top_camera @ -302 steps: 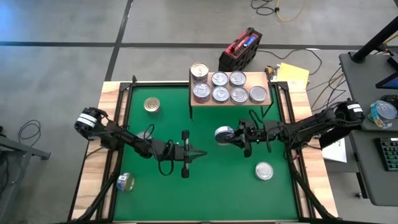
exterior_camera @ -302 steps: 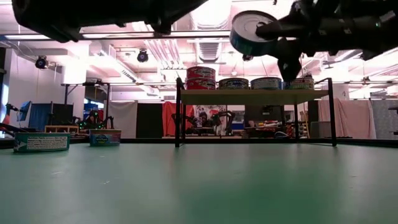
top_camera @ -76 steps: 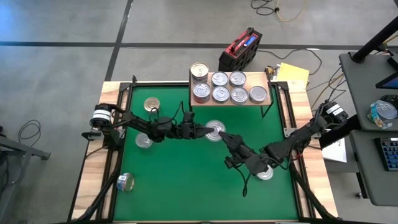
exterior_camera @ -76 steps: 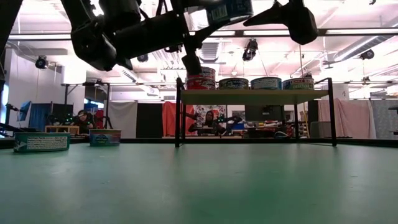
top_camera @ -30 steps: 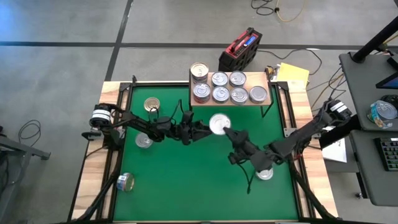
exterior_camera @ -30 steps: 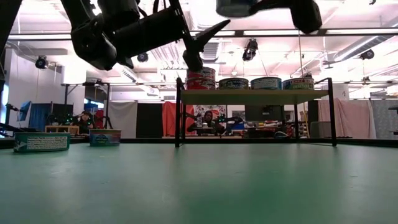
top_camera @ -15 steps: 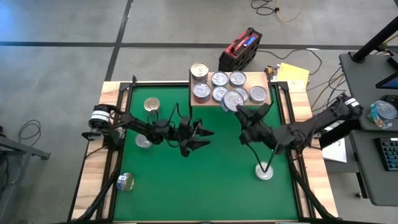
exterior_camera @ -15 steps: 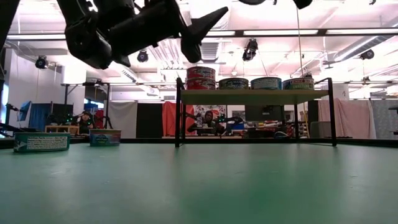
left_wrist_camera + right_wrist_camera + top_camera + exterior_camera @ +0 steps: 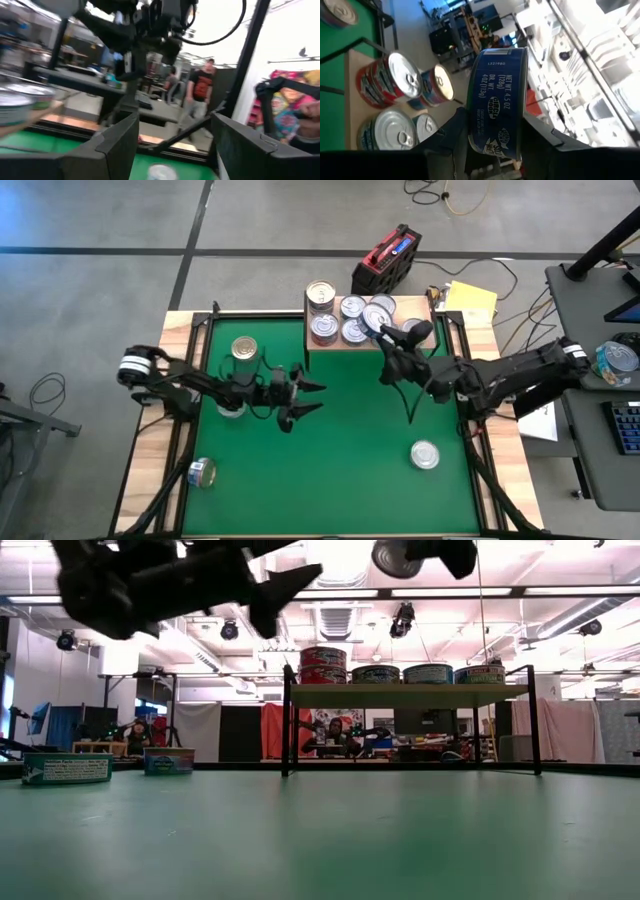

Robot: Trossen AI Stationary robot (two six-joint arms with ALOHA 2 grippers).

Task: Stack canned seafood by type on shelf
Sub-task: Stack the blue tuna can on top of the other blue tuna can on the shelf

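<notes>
We look down on a green mat [image 9: 330, 470] framed by a pale wooden border [image 9: 150, 450], set on a grey floor crossed by dark lines. At the mat's far edge stands the shelf [image 9: 418, 310], a small light-wood board on thin black legs, with cans [image 9: 323, 327] packed on it and a two-high stack [image 9: 320, 293] at its left end. Behind it on the floor sit a red and black case [image 9: 386, 260] and a yellow pad [image 9: 470, 300].

Our right gripper [image 9: 388, 340] hangs over the shelf, clamped on a blue-labelled can [image 9: 495, 100]; the right wrist view shows it held on edge between the fingers, with red-labelled and silver-topped cans below. Our left gripper [image 9: 308, 397] hovers over the left middle of the mat, its fingers [image 9: 120, 145] partly open and holding nothing.

Loose cans lie on the mat: a gold-topped can [image 9: 244, 348] near the far left, a side-lying can [image 9: 201, 473] at the near left, and a silver-topped can [image 9: 425, 454] at the near right.

From table height we see a bright workshop with ceiling lights [image 9: 340, 560], and the left wrist view catches a person [image 9: 200, 90] in a dark shirt.
</notes>
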